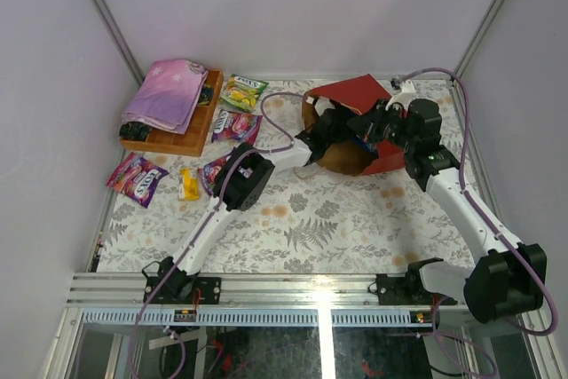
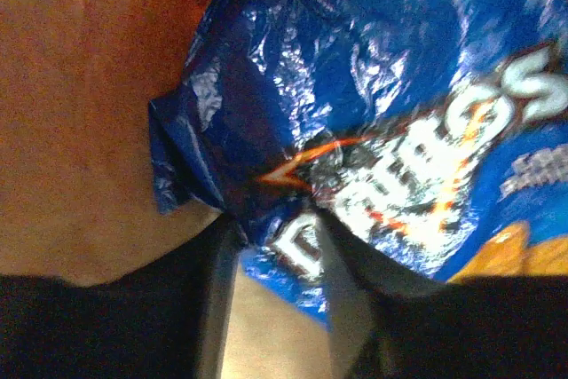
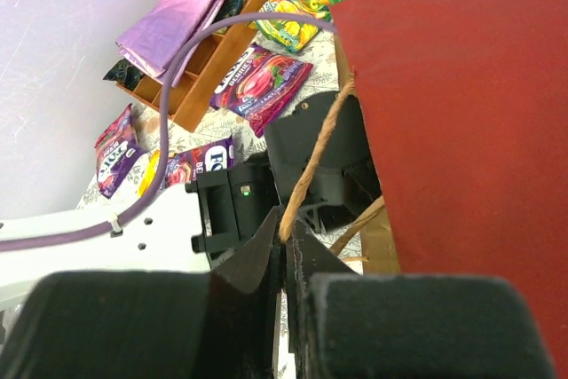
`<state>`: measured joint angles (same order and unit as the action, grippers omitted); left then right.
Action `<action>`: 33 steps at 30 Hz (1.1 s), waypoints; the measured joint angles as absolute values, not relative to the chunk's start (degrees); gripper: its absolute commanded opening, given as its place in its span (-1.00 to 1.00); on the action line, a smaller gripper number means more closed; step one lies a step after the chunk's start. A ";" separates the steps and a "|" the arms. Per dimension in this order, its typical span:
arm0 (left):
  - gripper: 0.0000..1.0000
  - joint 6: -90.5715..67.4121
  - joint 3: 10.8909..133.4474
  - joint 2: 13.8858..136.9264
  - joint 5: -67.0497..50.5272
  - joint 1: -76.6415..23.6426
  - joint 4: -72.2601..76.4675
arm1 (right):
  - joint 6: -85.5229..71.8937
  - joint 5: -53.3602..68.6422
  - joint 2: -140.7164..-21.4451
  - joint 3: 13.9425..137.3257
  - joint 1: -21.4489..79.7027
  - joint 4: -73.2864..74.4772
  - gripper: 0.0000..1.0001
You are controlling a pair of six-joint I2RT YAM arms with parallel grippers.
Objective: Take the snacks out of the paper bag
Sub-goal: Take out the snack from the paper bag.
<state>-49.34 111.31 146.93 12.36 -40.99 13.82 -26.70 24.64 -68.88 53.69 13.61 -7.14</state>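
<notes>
- Underneath everything, the table [image 1: 355, 219] wore a flat cloth printed with grey ferns and rust-brown blotches.
- The paper bag [image 1: 355, 93] lay on its side at the far middle-right. It was matt red outside and brown kraft inside, with its mouth turned toward the left arm.
- A rectangular wooden tray [image 1: 191, 139] with dividers sat at the far left. A soft pink-purple cloth [image 1: 167, 93], folded, lay on top of it.
- The chip bag [image 2: 373, 68] was inside the paper bag. It was glossy dark-blue foil, heavily crinkled, with white lettering and orange triangles, and it rested against the kraft wall.
- The left gripper [image 2: 275, 228] reached into the bag's mouth. Its black fingers stood part-way apart with the chip bag's crumpled lower edge between the tips. Whether they pinched it could not be told.
- The right gripper [image 3: 286, 219] was at the bag's upper rim, its jaws closed tight on the handle [image 3: 315, 166], a thin twisted cord of brown paper.
- Shiny flat packets lay out on the cloth:
  - A green-yellow one [image 1: 244, 92] lay just right of the tray.
  - A purple one [image 1: 235, 125] lay nearer than that.
  - Another purple one [image 1: 137, 178] lay at the left edge.
  - A small yellow one [image 1: 189, 184] lay between that packet and the left arm.
</notes>
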 measured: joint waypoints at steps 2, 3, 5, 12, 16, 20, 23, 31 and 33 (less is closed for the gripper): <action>-1.00 -48.34 110.28 146.54 8.21 -39.94 14.41 | -26.35 24.47 -68.23 53.69 13.61 -6.35 -1.00; -1.00 -47.51 110.08 146.47 5.48 -39.11 14.41 | -26.09 24.23 -67.77 53.65 13.61 -6.11 -1.00; -1.00 -46.59 110.17 146.39 -1.76 -37.04 14.55 | -25.52 23.18 -66.94 53.49 13.58 -5.67 -1.00; -1.00 -39.72 100.20 134.96 -20.36 -32.75 13.87 | -23.97 20.88 -65.60 52.95 13.45 -4.56 -1.00; -1.00 -36.05 83.48 119.46 -20.99 -32.88 14.81 | -23.97 20.64 -64.16 52.95 13.43 -5.08 -1.00; -1.00 -34.09 68.71 105.58 -19.27 -34.15 17.30 | -24.10 20.64 -64.14 52.95 13.34 -5.45 -1.00; -1.00 -33.82 59.77 98.13 -18.09 -34.76 18.81 | -24.62 20.62 -64.14 52.95 13.34 -5.91 -1.00; -1.00 -33.08 46.19 81.12 -12.62 -34.63 16.25 | -26.28 20.40 -64.14 52.49 13.34 -6.83 -1.00; -1.00 -32.03 45.82 76.34 -10.31 -34.26 13.89 | -26.52 20.34 -64.14 52.47 13.34 -6.83 -1.00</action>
<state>-32.03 45.82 76.34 -10.31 -34.26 13.89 -26.52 20.34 -64.14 52.47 13.34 -6.83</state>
